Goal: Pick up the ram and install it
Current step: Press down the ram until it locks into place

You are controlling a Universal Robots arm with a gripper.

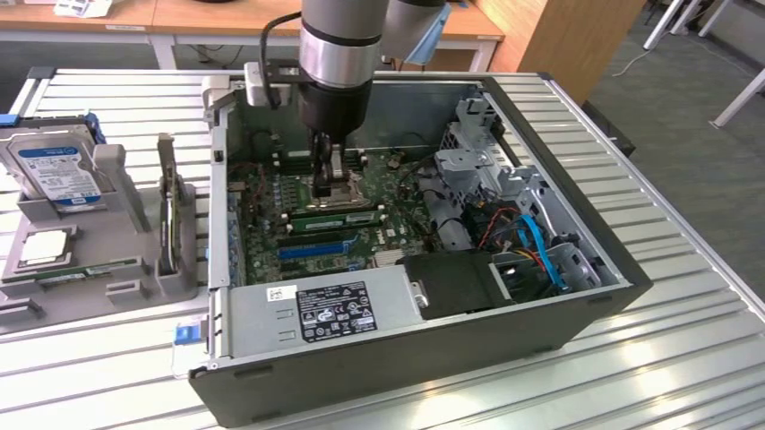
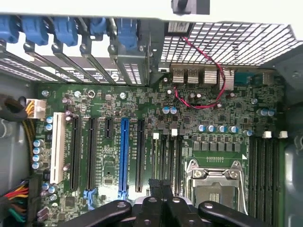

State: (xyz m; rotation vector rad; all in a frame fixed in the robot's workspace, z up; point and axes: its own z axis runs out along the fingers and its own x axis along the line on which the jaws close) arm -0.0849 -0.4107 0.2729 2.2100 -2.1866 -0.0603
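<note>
Black metal two-finger gripper [image 1: 325,190] is down inside the open dark grey computer case [image 1: 395,376], over the green motherboard [image 1: 265,193]. We read the fingers as fully closed: in the wrist view the two dark fingers [image 2: 152,208] sit pressed together with no gap showing, gripper [image 2: 161,208] right at the black memory slots [image 2: 166,161]. We see nothing clamped between them.

The ram, a long thin green circuit-board stick [image 1: 340,215], lies along the memory-slot row in the exterior view, just on the near side of the silver CPU socket [image 1: 347,175]. It looks level and seated in line with the slot rather than loose. The fingertips are just beyond the stick in the exterior view, a little left of its middle. We can't tell whether they are touching it or just clear of it.

In the wrist view the silver CPU socket [image 2: 215,182] is just beside the fingers, and the long blue plastic expansion slot [image 2: 124,156] is further off on the other side. In the exterior view that blue slot [image 1: 317,249] runs parallel to the ram, nearer the silver power supply box [image 1: 322,309].
</note>
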